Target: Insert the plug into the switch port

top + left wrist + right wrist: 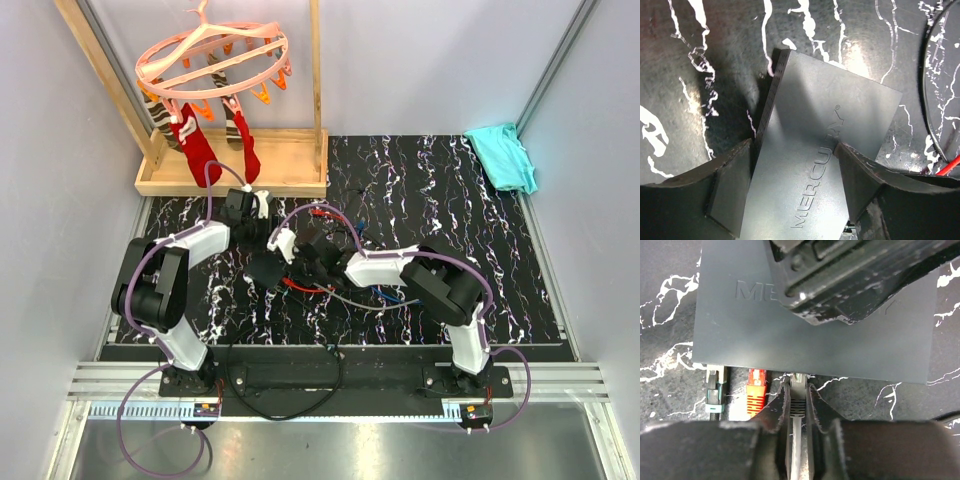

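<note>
In the right wrist view, the right gripper [798, 386] sits at 6 o'clock with its jaws almost closed. A grey plug [798, 407] lies lengthwise between them, its cable running back toward the camera. Only thin dark lines separate the fingers [782, 402] from the plug's sides, so it cannot be told whether they pinch it or stand just off it.

The plug's nose points to 12 o'clock and meets the near edge of the flat black box [740, 325]. The port itself is hidden under that edge, so it is unclear how far in the plug sits. At 9 o'clock from this plug, a red plug [756, 390] and then a black plug [714, 390] with a pale clip also meet the same edge.

On top of the box, toward 12 o'clock, is the left gripper [794, 147]. Its own camera shows it spread wide across the box, with one finger [730, 192] against the perforated side and the other over the top face, short of the opposite edge.

In the top view, the box lies on the marbled black table [480, 260] between the two arms. At 11 o'clock beyond it stands a wooden frame [230, 175] with a pink ring hanger [212, 55] and red socks [195, 150]. At 1 o'clock a teal cloth [503, 155] lies at the far edge.
</note>
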Robot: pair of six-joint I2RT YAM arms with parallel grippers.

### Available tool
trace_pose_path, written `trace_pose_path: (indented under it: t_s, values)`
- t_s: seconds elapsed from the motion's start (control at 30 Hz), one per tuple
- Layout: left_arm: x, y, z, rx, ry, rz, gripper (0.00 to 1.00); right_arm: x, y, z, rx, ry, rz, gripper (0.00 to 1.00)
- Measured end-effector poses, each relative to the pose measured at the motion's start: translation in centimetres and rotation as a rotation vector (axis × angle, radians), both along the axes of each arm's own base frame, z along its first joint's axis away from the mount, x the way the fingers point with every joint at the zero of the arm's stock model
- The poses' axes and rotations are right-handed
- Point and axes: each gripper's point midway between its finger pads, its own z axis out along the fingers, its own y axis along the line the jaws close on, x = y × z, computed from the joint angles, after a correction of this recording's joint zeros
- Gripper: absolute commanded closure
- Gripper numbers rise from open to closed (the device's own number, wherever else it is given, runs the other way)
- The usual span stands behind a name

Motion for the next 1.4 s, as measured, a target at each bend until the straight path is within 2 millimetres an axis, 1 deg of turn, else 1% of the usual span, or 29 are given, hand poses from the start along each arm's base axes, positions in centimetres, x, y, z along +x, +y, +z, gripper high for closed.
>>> trace_pose_path:
  t_s: [0.07,0.13,0.2,0.23,0.27,0.3,0.33,0.37,0.5,0.6,0.73,0.8,1.03,1.13,1.23,1.27,1.3,1.37,1.4]
  values:
    - [-0.1,0.3,0.0,0.013,0.015,0.022,0.30,-0.1,0.1,0.0,0.000,0.001,-0.007,0.76]
    - [-0.2,0.6,0.1,0.027,0.036,0.046,0.29,-0.2,0.1,0.0,0.003,0.004,-0.014,0.74]
    - [-0.8,0.7,0.0,0.034,0.078,0.063,0.28,-0.2,0.4,0.3,0.020,-0.002,-0.016,0.72]
    - [-0.9,0.8,0.0,0.041,0.090,0.069,0.27,-0.3,0.3,0.3,0.021,-0.001,-0.017,0.70]
    - [-1.1,0.9,-0.1,0.043,0.106,0.074,0.27,-0.4,0.2,0.3,0.021,-0.002,-0.018,0.66]
    - [-1.1,0.9,-0.1,0.047,0.117,0.078,0.27,-0.4,0.1,0.4,0.021,-0.005,-0.024,0.65]
    - [-1.1,0.9,-0.1,0.049,0.125,0.081,0.26,-0.4,0.0,0.6,0.021,-0.007,-0.028,0.65]
    - [-1.1,0.9,-0.1,0.051,0.131,0.083,0.25,-0.5,-0.2,0.8,0.018,-0.010,-0.030,0.62]
    - [-1.3,1.1,-0.1,0.054,0.150,0.092,0.22,-0.6,-1.0,2.1,0.013,-0.027,-0.048,0.55]
    - [-1.5,1.2,-0.2,0.058,0.161,0.095,0.21,-0.7,-1.6,2.9,0.006,-0.033,-0.050,0.54]
    - [-1.6,1.2,-0.2,0.058,0.167,0.099,0.19,-1.4,-2.2,2.8,-0.021,-0.015,-0.035,0.55]
    - [-1.7,1.2,-0.2,0.058,0.170,0.099,0.19,-1.7,-2.6,2.3,-0.041,0.000,-0.030,0.56]
    - [-1.9,1.1,-0.3,0.050,0.182,0.095,0.19,-2.9,-3.7,0.5,-0.094,0.050,-0.013,0.66]
    - [-1.9,1.1,-0.3,0.044,0.186,0.093,0.20,-3.1,-3.7,-0.2,-0.107,0.063,-0.007,0.68]
    - [-1.9,1.0,-0.3,0.039,0.189,0.092,0.21,-2.9,-3.3,-0.3,-0.099,0.065,0.002,0.74]
    - [-1.9,1.0,-0.3,0.036,0.190,0.094,0.22,-2.9,-3.2,-0.3,-0.099,0.066,0.004,0.76]
    - [-1.9,1.0,-0.3,0.034,0.192,0.096,0.23,-2.9,-3.2,-0.4,-0.099,0.068,0.007,0.81]
    - [-1.9,1.1,-0.3,0.027,0.196,0.104,0.25,-2.7,-3.1,-0.4,-0.097,0.066,0.008,0.86]
    - [-1.9,1.0,-0.3,0.022,0.198,0.107,0.26,-2.6,-3.0,-0.4,-0.096,0.067,0.010,0.93]
